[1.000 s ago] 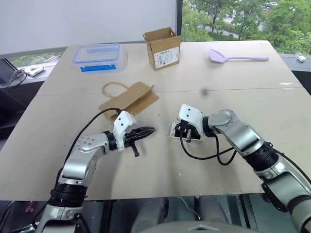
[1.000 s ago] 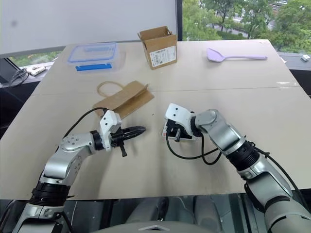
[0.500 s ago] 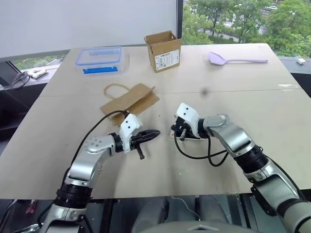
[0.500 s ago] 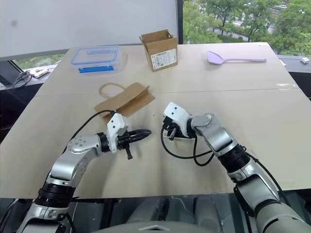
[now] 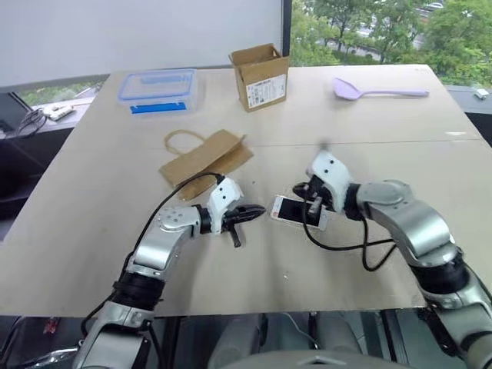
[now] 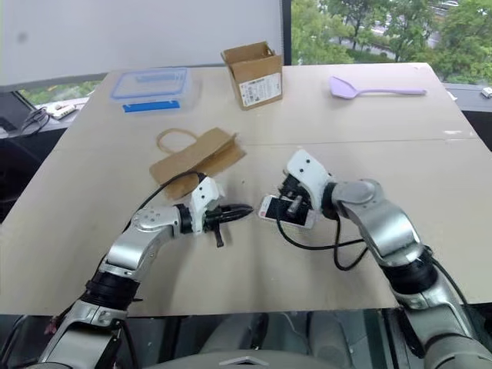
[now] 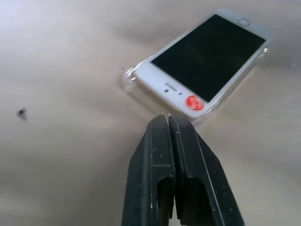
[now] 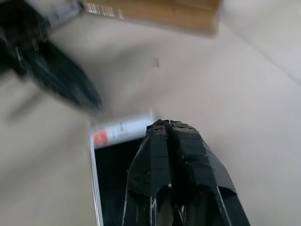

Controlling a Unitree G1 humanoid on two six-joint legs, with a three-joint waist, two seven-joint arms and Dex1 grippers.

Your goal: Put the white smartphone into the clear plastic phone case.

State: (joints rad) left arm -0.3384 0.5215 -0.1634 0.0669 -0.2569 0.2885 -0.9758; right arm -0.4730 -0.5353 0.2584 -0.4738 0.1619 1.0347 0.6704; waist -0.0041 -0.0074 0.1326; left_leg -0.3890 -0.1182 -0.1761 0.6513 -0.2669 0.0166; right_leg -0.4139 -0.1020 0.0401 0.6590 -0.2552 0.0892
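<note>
Since a second ago the right hand [image 5: 306, 201] has lifted rightward, uncovering the white smartphone [image 5: 290, 210], which lies flat at frame centre on the table [image 5: 92, 192] inside the clear plastic phone case [image 7: 134, 80]. Left hand [image 5: 257, 213], closed and empty, points just beside it; the right is closed too.

Glossy dark glass on the white smartphone [image 7: 207, 61], smooth white bezels. Thin transparent plastic of the clear plastic phone case [image 7: 132, 77] at its edge. Matt pale wood-look table [image 5: 92, 207]. Creased brown paper bag [image 5: 206, 156], upper left of centre; raw cardboard box [image 5: 260, 74]; smooth lilac plastic spatula [image 5: 377, 91], upper right.
</note>
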